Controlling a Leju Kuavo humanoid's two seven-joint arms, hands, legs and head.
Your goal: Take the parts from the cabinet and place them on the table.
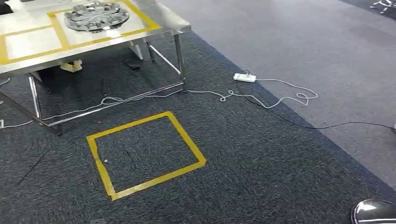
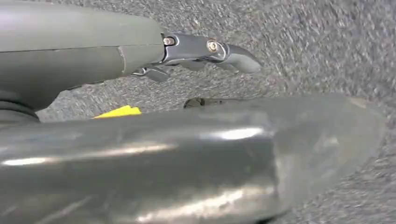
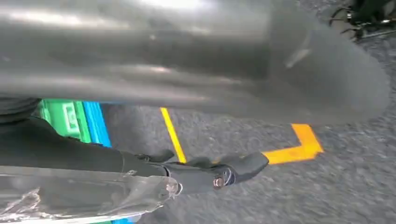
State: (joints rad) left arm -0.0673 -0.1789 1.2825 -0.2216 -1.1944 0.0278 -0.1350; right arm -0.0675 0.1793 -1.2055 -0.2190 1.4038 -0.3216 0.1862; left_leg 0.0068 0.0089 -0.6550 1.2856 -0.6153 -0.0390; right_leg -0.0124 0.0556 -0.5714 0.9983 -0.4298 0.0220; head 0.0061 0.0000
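part (image 1: pixel 96 15): on counter (image 1: pixel 32 42) (inside yellow tape)
left robot hand (image 2: pixel 205 49): fingers apart, empty
right robot hand (image 3: pixel 219 170): grip unclear

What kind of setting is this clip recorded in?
Probably an indoor robot test or lab area, not a home. A steel table marked with yellow tape carries a shiny metal part; a taped square marks the dark carpet, and a power strip with loose cables lies on the floor.

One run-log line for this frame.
silver part on table | left hand empty | right hand empty | floor square ahead
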